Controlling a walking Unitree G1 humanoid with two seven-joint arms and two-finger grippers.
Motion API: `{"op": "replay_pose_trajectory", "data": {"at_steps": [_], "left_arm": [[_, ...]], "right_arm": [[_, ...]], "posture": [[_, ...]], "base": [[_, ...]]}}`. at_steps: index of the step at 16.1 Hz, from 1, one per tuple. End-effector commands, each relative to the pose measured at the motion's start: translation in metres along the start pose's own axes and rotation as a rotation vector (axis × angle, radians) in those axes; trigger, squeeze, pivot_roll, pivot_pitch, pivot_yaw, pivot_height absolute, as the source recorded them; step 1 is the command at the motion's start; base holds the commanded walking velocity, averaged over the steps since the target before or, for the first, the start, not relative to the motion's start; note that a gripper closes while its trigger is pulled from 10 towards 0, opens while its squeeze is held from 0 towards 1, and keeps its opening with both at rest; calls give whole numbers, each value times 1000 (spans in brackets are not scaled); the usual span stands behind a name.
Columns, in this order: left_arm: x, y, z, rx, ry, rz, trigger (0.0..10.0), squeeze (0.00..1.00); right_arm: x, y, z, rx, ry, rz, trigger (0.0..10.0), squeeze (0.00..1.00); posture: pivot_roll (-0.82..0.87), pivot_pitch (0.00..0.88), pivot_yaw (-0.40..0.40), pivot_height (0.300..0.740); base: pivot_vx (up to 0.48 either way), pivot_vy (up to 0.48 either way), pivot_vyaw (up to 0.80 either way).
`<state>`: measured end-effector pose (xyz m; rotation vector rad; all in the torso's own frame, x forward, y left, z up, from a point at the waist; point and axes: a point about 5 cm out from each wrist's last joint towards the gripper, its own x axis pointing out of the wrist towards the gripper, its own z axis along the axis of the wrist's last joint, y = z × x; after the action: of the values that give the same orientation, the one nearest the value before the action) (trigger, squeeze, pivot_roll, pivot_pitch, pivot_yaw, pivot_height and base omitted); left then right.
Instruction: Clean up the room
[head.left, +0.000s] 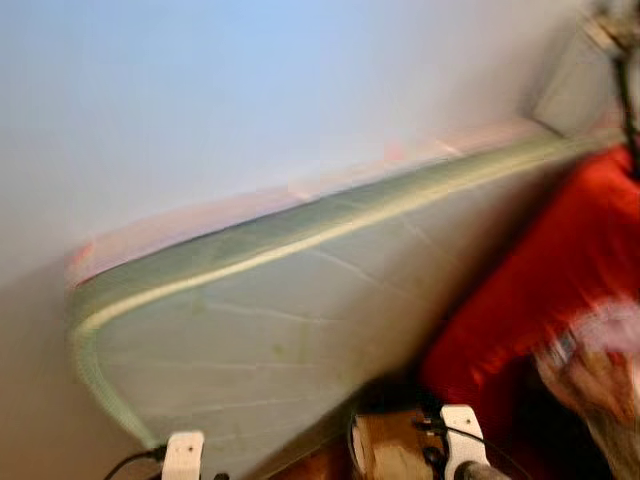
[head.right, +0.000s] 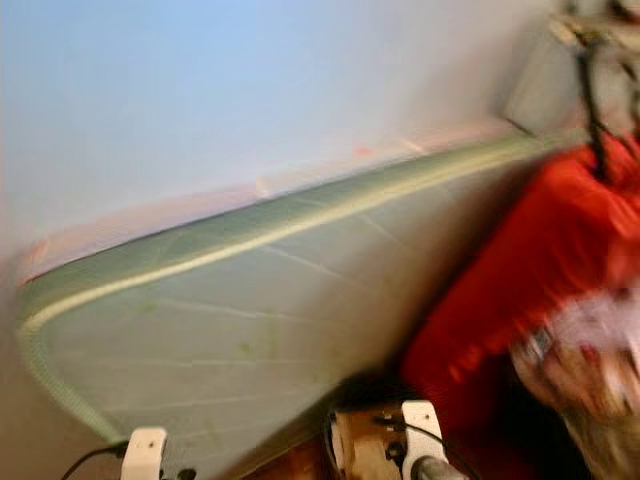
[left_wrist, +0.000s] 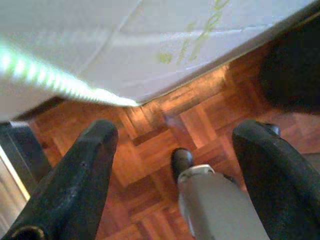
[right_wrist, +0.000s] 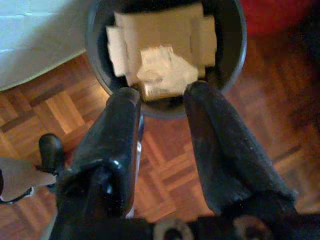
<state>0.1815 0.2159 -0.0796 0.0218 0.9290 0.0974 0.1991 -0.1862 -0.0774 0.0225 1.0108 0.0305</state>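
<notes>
The right pincer (right_wrist: 162, 102), fingers apart (empty), is held above the bin (right_wrist: 231, 60) beside the mattress (head.left: 290, 330); the left pincer (left_wrist: 175, 150) is likewise spread.

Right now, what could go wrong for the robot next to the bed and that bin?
1. The head views are blurred, so the robot seems to be moving and may misjudge the mattress close ahead.
2. The dark bin, already holding cardboard and crumpled paper, stands just beyond the open right hand; a knock could tip it onto the wooden floor.
3. The red bedding hanging nearby might snag an arm.
</notes>
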Motion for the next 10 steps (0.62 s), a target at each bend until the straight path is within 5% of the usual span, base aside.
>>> {"op": "replay_pose_trajectory", "data": {"at_steps": [1, 10], "left_arm": [[1, -6, -1, -1, 10, -12, 10000, 0], [0, -4, -3, 18, 16, -9, 10000, 0]], "right_arm": [[-1, -5, -2, 8, 3, -20, 10000, 0], [-1, -4, -5, 10, 9, -18, 10000, 0]], "posture": [[34, 0, -26, 740], [19, 0, -5, 740]], "base": [[0, 0, -638], [0, 0, -633]]}}
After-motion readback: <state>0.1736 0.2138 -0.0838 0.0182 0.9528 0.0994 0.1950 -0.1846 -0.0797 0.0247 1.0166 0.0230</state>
